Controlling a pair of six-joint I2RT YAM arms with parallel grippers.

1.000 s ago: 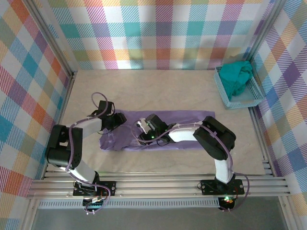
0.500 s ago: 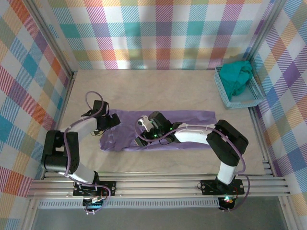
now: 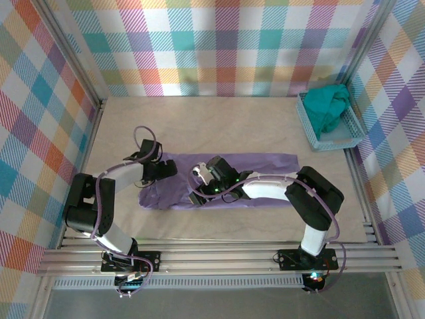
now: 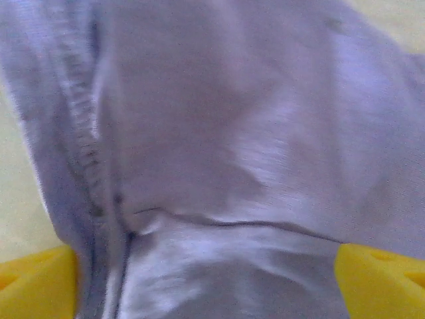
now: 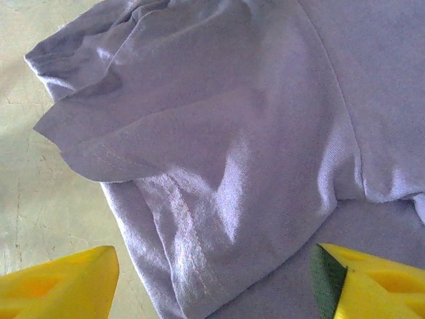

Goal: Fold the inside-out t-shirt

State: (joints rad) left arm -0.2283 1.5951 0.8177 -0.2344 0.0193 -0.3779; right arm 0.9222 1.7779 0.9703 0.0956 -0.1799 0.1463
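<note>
The inside-out t-shirt (image 3: pixel 265 162) lies as a long lavender strip across the middle of the table. My left gripper (image 3: pixel 166 170) sits low over its left end, and my right gripper (image 3: pixel 199 185) hovers just right of it, over the shirt's middle. In the left wrist view the left gripper (image 4: pixel 209 286) is open, its yellow fingertips (image 4: pixel 33 284) wide apart over a seam and a fold of the t-shirt (image 4: pixel 252 106). The right gripper (image 5: pixel 212 286) is open too, one fingertip (image 5: pixel 63 282) over bare table. A sleeve hem of the t-shirt (image 5: pixel 219 133) lies loose between its jaws.
A light blue basket (image 3: pixel 307 123) stands at the back right against the wall, with a teal-green garment (image 3: pixel 329 106) bunched inside. Checkered walls close in the table on three sides. An aluminium rail (image 3: pixel 219 256) runs along the near edge.
Both grippers have opened and let go of the cloth. The left gripper swung left, then came back right over the shirt's left end. The right arm's elbow shifted right.
</note>
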